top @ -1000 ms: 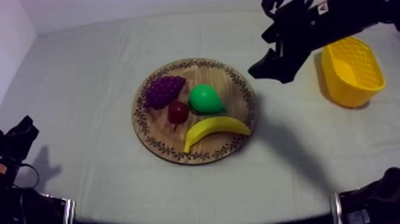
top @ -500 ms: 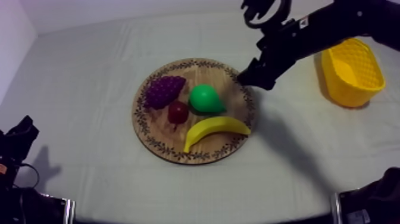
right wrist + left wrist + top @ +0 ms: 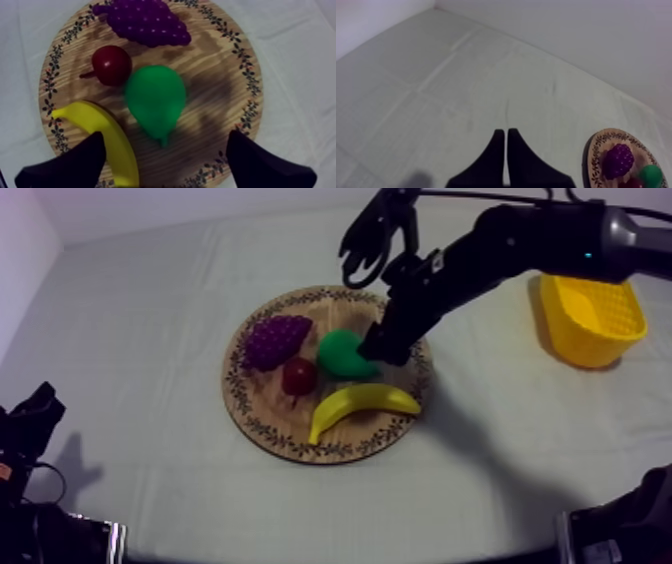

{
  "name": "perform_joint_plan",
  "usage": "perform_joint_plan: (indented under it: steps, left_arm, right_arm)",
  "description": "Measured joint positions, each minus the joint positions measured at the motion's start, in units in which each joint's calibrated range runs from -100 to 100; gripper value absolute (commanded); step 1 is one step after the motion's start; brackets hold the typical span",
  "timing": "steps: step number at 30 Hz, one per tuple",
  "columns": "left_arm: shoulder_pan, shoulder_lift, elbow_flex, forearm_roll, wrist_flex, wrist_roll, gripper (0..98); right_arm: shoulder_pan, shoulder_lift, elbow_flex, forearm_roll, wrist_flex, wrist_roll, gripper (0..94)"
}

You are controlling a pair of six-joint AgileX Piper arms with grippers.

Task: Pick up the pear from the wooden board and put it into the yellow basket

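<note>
1. A tabletop [image 3: 150,318] is covered by a grey-white cloth.
2. The right arm [image 3: 520,243] is stretched in from the upper right. Its end effector [image 3: 166,137] is held over the board at the pear's side. The two black fingers are spread wide and nothing is gripped between them.
3. A round wooden board [image 3: 270,403] with a patterned rim is laid near the middle of the tabletop, and all four fruits are carried on it.
4. The yellow basket [image 3: 590,318] is set at the right side of the tabletop, well apart from the board.
5. A banana [image 3: 362,403] is laid along the board's near edge. A bunch of grapes [image 3: 273,340] is placed at the board's far left.
6. The pear [image 3: 155,100] is found near the board's centre, lying on its side between the grapes and the banana. It is bright green, smooth and glossy. Its broad round body is tapered to a short stub, which is pointed toward the gap between the right fingers.
7. A small red fruit [image 3: 298,375] is seated just beside the pear.
8. The left end effector [image 3: 503,145] is kept over bare cloth, its fingers pressed together into a narrow wedge with nothing held.
</note>
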Motion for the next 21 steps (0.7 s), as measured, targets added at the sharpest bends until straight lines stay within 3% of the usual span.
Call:
perform_joint_plan:
  steps: [21]
  left_arm:
    - [0.00,0.00,0.00,0.00,0.00,0.00,0.1]
  right_arm:
    - [-2.11,18.24,-11.98,1.51,0.53,-1.28,67.5]
